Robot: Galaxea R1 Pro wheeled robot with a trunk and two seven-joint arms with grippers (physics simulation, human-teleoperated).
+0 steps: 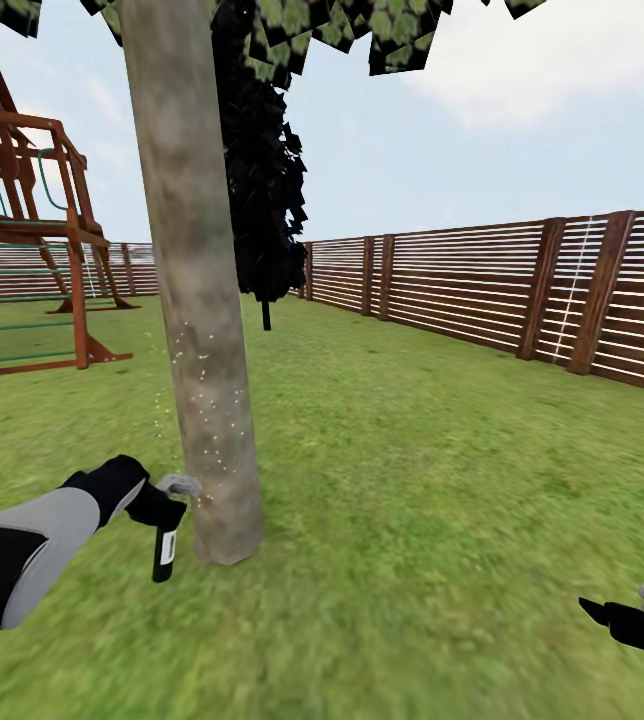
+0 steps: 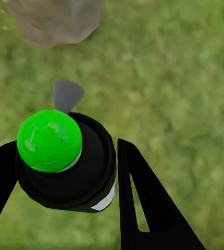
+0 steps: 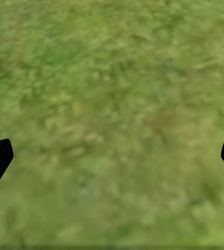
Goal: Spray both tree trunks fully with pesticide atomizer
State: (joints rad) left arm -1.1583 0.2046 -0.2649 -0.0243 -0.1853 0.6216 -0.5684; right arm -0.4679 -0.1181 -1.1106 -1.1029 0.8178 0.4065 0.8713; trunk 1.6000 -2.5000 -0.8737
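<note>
While the robot stands on the lawn (image 1: 412, 480), its left gripper (image 1: 167, 505) has its jaws closed around the black pesticide atomizer (image 1: 165, 553), whose grey nozzle nearly touches the base of the mottled tree trunk (image 1: 197, 300). Pale specks dot the trunk's lower part. Low to the right, the right gripper (image 1: 627, 610) hangs over grass with jaws wide and holding nothing; a slatted wooden fence (image 1: 522, 290) runs behind.

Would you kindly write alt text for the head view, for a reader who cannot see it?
The left gripper holds a black atomizer beside a grey-brown tree trunk flecked with pale droplets. Green lawn runs to a slatted wooden fence, with a wooden play frame at left.
</note>
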